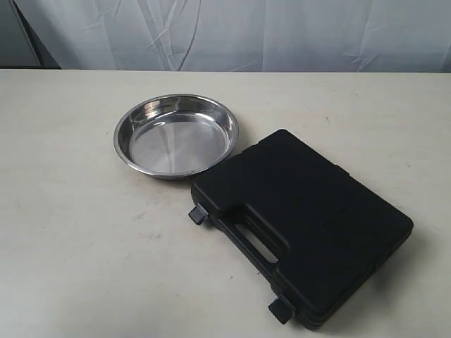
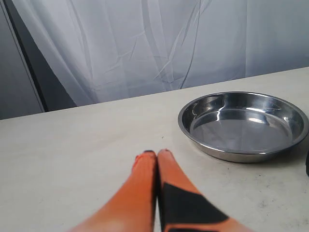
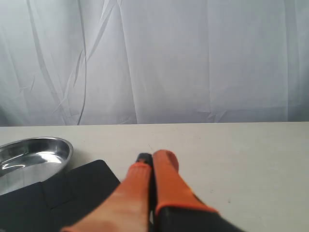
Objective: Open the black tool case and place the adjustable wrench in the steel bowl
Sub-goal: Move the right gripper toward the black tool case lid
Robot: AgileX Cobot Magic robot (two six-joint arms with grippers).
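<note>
1. Exterior view. The black tool case (image 1: pixel 310 218) lies flat and closed on the pale surface (image 1: pixel 70 246). Its carrying handle (image 1: pixel 255 244) and 2 latches (image 1: pixel 198 214) (image 1: pixel 280 308) face the near edge, and both latches appear flipped open. The steel bowl (image 1: pixel 176 141) stands empty beside the case's far-left corner, so close that touching cannot be told from a narrow gap. The adjustable wrench is not visible and is judged to be inside the closed case. Neither arm appears in this view.

2. Left wrist view. The left end effector (image 2: pixel 156 155) is clenched, its orange fingers pressed together with nothing between them, above bare surface. The steel bowl (image 2: pixel 241 130) lies ahead and to 1 side, well apart from the fingertips. Only a dark sliver of the case (image 2: pixel 307 166) shows at the picture's edge.

3. Right wrist view. The right end effector (image 3: pixel 153 159) is likewise clenched and empty. A corner of the black tool case (image 3: pixel 63 198) lies close beside it, and the bowl's rim (image 3: pixel 29 157) is beyond that corner. A white curtain (image 3: pixel 193 63) closes the background.

4. Hazards, as judged from this state.
   - Prying the lid may slide the unheld case into the bowl, because they sit so close.

   - A lid thrown open abruptly could jolt the contents out of their seats.
   - The wrench's position is unknown until the lid is up, so no grasp can be planned yet.
</note>
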